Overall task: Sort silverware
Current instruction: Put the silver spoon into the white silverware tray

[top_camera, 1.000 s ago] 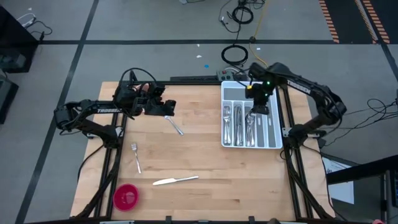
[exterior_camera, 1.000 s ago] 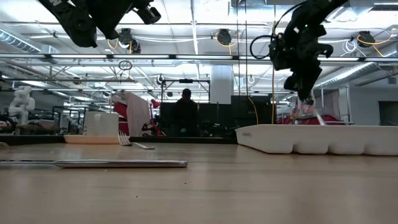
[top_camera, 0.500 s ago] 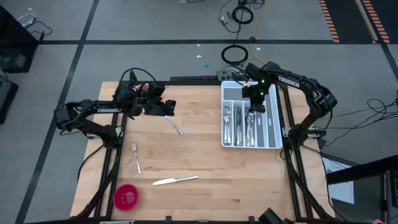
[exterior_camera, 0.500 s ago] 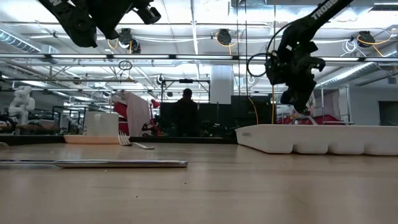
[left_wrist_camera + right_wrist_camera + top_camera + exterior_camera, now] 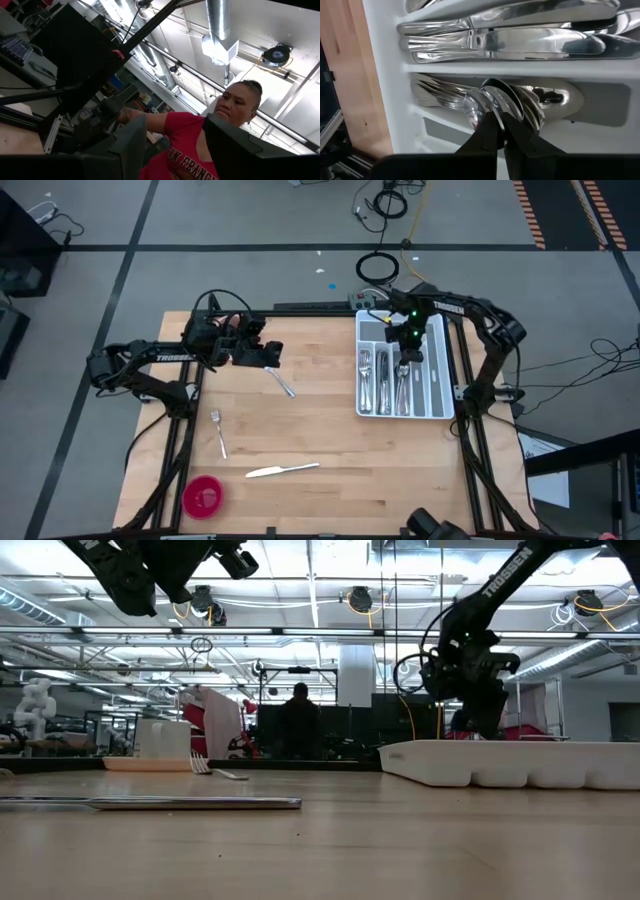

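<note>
- Now the right gripper (image 5: 501, 131) hangs low in the tray (image 5: 437, 412), fingers pinched together at the spoons (image 5: 510, 102); whether it grips one, I cannot tell.
- Lift straight, clear of the dividers.
- Left gripper (image 5: 268, 353) waits above a fork (image 5: 283, 385); another fork (image 5: 218, 432) and a knife (image 5: 282, 471) lie loose.

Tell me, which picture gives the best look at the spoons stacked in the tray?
The right wrist view: the stacked spoons fill it, nested in one compartment of the white tray, just past the right gripper. The high view shows them only as a tiny silver strip. The low view hides them behind the tray's wall; the left wrist view misses them.
</note>
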